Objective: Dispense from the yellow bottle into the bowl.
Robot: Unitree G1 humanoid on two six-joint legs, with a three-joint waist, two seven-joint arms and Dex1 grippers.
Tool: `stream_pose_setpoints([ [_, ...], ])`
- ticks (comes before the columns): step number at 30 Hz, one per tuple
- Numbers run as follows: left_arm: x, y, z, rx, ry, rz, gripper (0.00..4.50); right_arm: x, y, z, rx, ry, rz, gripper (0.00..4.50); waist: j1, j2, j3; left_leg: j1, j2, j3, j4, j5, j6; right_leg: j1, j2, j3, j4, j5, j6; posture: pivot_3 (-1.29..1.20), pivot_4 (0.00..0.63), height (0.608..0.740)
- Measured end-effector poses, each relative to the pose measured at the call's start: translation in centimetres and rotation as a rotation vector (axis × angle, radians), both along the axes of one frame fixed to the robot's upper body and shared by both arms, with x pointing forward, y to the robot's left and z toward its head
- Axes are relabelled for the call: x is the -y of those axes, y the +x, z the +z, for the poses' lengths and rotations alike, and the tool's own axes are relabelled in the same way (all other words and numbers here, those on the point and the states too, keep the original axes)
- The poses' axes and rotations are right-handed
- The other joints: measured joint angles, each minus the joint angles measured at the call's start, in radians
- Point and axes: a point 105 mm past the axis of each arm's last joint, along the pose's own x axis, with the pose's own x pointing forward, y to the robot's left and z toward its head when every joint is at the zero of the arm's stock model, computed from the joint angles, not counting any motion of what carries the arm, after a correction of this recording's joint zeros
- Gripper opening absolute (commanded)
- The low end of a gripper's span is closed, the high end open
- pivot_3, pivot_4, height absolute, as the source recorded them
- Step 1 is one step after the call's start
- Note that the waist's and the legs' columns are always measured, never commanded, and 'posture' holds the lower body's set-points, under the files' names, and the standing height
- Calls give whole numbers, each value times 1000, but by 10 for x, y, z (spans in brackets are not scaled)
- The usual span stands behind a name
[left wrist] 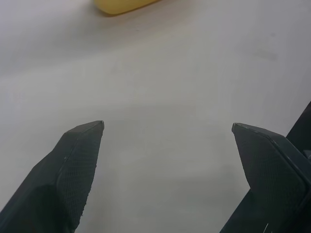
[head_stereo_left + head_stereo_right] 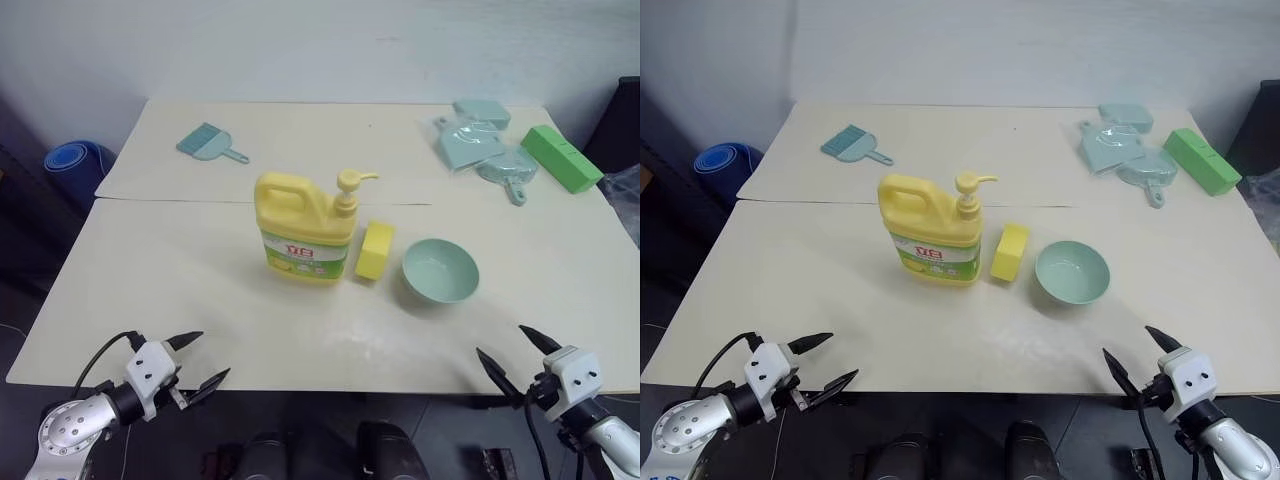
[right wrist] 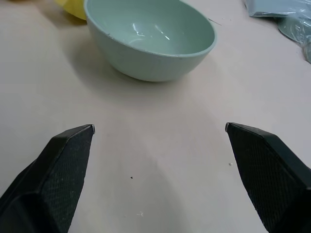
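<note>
Well ahead of right gripper (image 2: 518, 357): bowl (image 2: 440, 269).

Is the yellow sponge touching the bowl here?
Apart. The left eye view shows a strip of bare table between the sponge and the bowl; the right eye view shows the same gap.

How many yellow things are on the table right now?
2: the yellow bottle mid-table, and a yellow sponge block right beside it, between it and the bowl.
</note>
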Motion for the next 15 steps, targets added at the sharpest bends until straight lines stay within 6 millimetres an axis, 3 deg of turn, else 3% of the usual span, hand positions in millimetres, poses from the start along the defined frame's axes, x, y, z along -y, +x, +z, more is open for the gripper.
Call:
stream_pose_setpoints([
  [5,8,1,-2,-9,-10,-31,4480,-8,6,12,47,25,44,4499,0,0,0,0,0,0,0,0,0,0,0,0,0,0,0,0,150,740],
  [8,16,4,5,-23,-83,-84,4480,-25,20,39,130,60,105,4499,-1,0,0,0,1,-1,1,0,0,0,0,0,2,0,0,0,150,740],
  [13,35,20,45,3,-275,-189,4480,-74,57,101,169,111,277,4499,-1,1,0,0,1,-5,4,0,0,0,0,-1,3,0,0,0,150,740],
  [15,39,23,51,11,-274,-213,4480,-94,74,112,135,139,305,4499,-2,1,0,-1,1,-4,4,0,0,0,1,-1,4,0,0,0,150,740],
])
